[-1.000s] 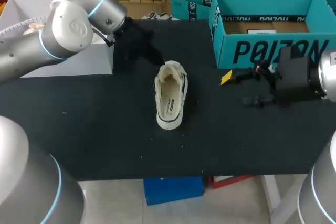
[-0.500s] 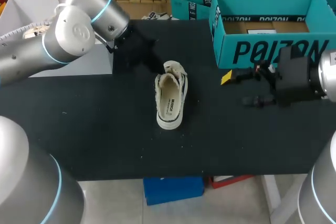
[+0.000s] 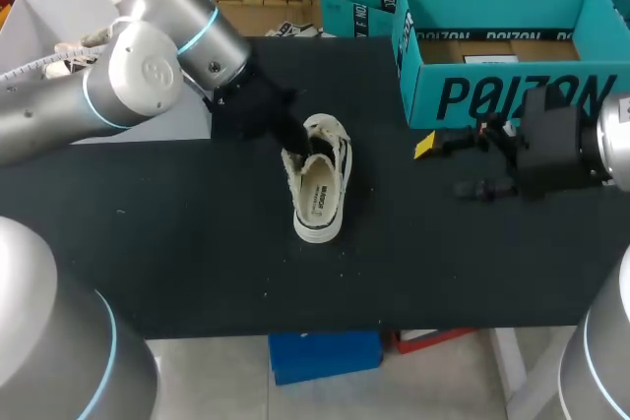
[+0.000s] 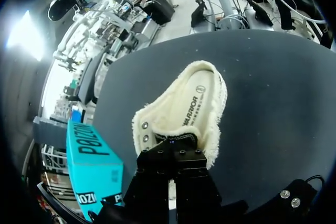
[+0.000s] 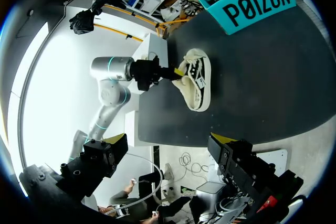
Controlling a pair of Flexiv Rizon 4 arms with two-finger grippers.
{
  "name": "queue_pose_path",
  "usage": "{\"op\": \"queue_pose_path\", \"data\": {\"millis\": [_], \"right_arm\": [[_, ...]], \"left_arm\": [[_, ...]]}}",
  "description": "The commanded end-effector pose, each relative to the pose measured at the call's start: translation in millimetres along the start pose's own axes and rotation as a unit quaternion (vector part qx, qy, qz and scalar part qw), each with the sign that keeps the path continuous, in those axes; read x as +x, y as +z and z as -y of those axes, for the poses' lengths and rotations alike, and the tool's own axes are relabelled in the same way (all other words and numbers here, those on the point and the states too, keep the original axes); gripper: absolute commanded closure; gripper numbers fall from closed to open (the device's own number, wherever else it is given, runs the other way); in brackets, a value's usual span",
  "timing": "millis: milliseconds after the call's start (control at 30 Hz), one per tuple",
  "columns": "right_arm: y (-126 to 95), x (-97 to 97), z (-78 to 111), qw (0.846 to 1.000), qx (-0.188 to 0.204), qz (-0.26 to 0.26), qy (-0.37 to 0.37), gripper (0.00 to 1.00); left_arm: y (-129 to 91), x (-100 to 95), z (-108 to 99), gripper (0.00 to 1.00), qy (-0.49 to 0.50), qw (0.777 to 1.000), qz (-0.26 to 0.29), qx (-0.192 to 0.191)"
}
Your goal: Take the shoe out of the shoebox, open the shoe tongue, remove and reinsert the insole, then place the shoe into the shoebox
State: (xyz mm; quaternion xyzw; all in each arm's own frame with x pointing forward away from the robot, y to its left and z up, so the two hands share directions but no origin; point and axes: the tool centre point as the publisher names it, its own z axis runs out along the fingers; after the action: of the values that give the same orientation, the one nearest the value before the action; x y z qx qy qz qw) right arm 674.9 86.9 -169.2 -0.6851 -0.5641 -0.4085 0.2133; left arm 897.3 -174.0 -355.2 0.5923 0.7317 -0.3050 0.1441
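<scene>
Black tabletop [image 3: 177, 233], white sneaker [image 3: 319, 189] lying at its middle, outside the open teal shoebox [image 3: 502, 95], left gripper [image 3: 298, 139] at the sneaker's tongue end, hold not discernible, right gripper [image 3: 445, 166] before the shoebox, fingers spread, holding nothing.

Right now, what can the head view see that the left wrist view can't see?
Only the head view shows the box's open inside and my whole left arm with its end at the shoe. Only the left wrist view shows the shoe's fluffy lining and two small metal eyelets up close. Both show the white shoe, the teal shoebox and the black table.
</scene>
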Motion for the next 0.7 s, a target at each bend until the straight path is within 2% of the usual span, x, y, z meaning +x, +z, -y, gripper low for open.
{"op": "queue_pose_path", "data": {"millis": [33, 133, 300, 467, 500, 533, 567, 633, 667, 700], "right_arm": [[1, 0.2, -0.3, 1.000, 0.000, 0.000, 0.000, 0.00], [1, 0.2, -0.3, 1.000, 0.000, 0.000, 0.000, 0.00], [1, 0.2, -0.3, 1.000, 0.000, 0.000, 0.000, 0.00], [1, 0.2, -0.3, 1.000, 0.000, 0.000, 0.000, 0.00], [1, 0.2, -0.3, 1.000, 0.000, 0.000, 0.000, 0.00], [1, 0.2, -0.3, 1.000, 0.000, 0.000, 0.000, 0.00], [1, 0.2, -0.3, 1.000, 0.000, 0.000, 0.000, 0.00], [1, 0.2, -0.3, 1.000, 0.000, 0.000, 0.000, 0.00], [1, 0.2, -0.3, 1.000, 0.000, 0.000, 0.000, 0.00], [1, 0.2, -0.3, 1.000, 0.000, 0.000, 0.000, 0.00]], "left_arm": [[4, -5.4, 0, 1.00, 0.003, 1.000, -0.012, -0.003], [-2, -9.0, 1, 1.00, 0.009, 1.000, -0.014, -0.006], [-30, -17.3, 2, 1.00, 0.021, 1.000, -0.012, -0.020], [-49, -14.0, 9, 1.00, 0.020, 0.999, -0.032, -0.021], [-53, -12.7, 10, 0.97, 0.019, 0.999, -0.036, -0.020], [-56, -11.3, 11, 0.79, 0.018, 0.999, -0.042, -0.019], [-59, -9.6, 12, 0.70, 0.015, 0.999, -0.044, -0.018], [-66, -5.9, 15, 0.63, 0.005, 0.998, -0.050, -0.023], [-70, -4.0, 15, 0.55, 0.000, 0.998, -0.051, -0.025], [-74, -2.1, 15, 0.42, -0.005, 0.998, -0.052, -0.027]]}}
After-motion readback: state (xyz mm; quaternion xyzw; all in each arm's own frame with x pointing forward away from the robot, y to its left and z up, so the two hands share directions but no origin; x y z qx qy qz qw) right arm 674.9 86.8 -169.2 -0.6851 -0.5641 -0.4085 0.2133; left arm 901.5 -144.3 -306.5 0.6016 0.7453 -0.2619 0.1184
